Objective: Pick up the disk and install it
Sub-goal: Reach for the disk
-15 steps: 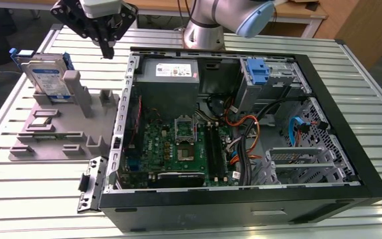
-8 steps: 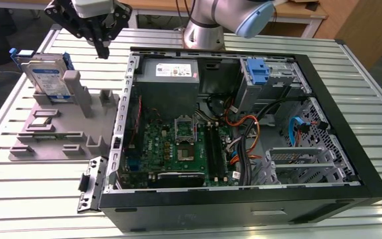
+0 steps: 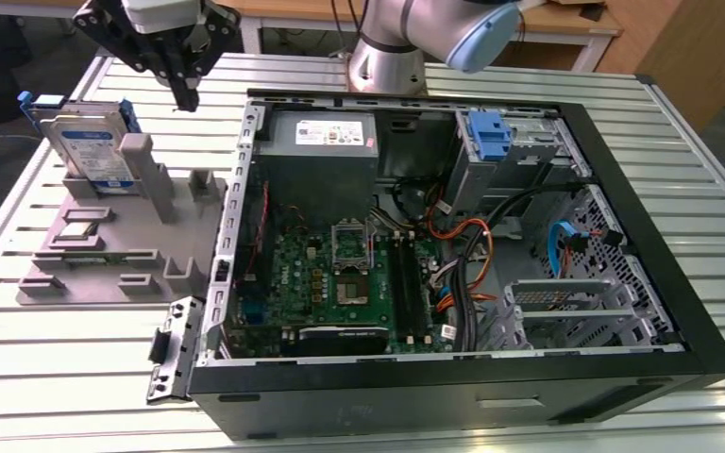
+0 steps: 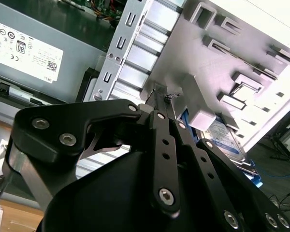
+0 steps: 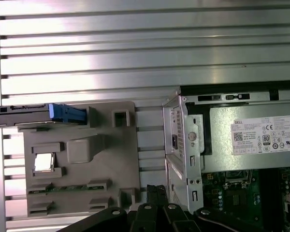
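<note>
The disk (image 3: 93, 148) stands on edge in a slot at the far end of the grey holder (image 3: 98, 260), on the exterior view's left. Its white-and-blue label faces forward and a blue frame runs round its edges. In the first wrist view the disk (image 5: 36, 113) is edge-on; in the second wrist view the disk (image 4: 224, 138) shows behind a grey post. My gripper (image 3: 186, 94) hangs above the table between the holder and the computer case's back corner, apart from the disk. Its black fingers (image 4: 160, 107) meet at the tips with nothing between them, as at the gripper (image 5: 154, 189) too.
The open computer case (image 3: 665, 283) lies on the slatted metal table (image 3: 60, 377). Inside are a grey power-supply box (image 3: 318, 132), the green board (image 3: 337, 283), a blue latch piece (image 3: 489, 137), cables and a metal drive cage (image 3: 570, 307). The arm's base (image 3: 388, 57) stands behind the case.
</note>
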